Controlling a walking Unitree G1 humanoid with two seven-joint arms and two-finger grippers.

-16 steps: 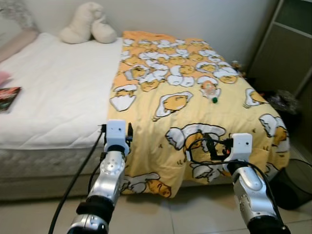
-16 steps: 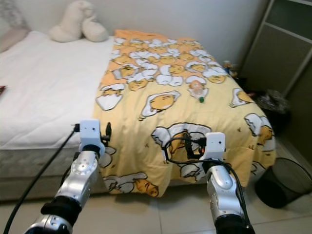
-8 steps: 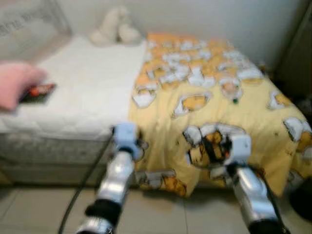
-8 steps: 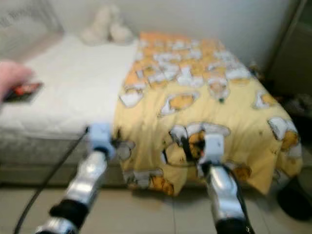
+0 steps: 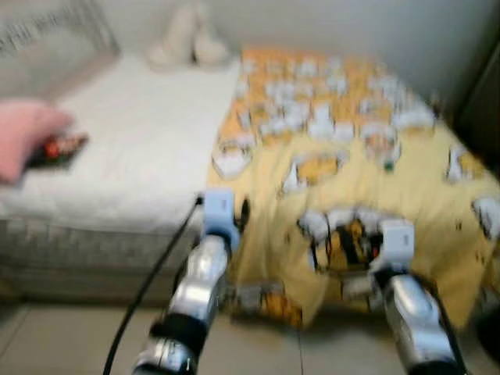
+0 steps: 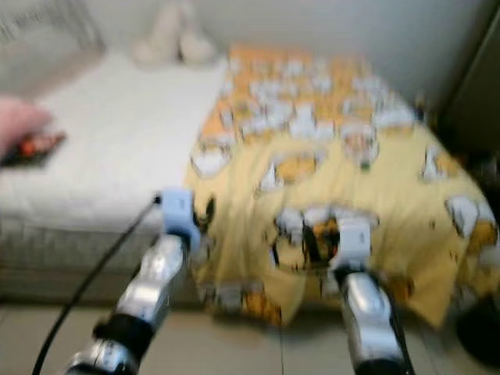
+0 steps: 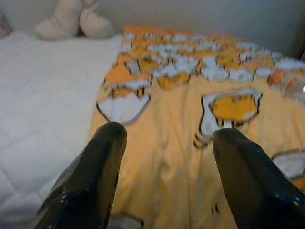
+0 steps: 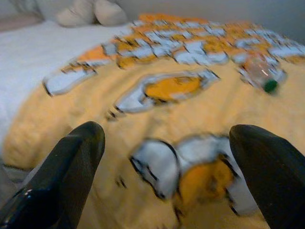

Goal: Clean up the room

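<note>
With both the left gripper (image 7: 167, 138) and right gripper (image 8: 167, 138) open and empty, close in squarely on the far-right bottle (image 8: 261, 72) lying on the blanket (image 5: 344, 180).

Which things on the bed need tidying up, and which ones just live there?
To tidy up:
- plastic bottle lying on the yellow blanket
- book on the white mattress

Just there:
- plush toy at the far end by the wall
- pink cushion beside the book

Both hands, left hand and right hand, are open and hold nothing.
</note>
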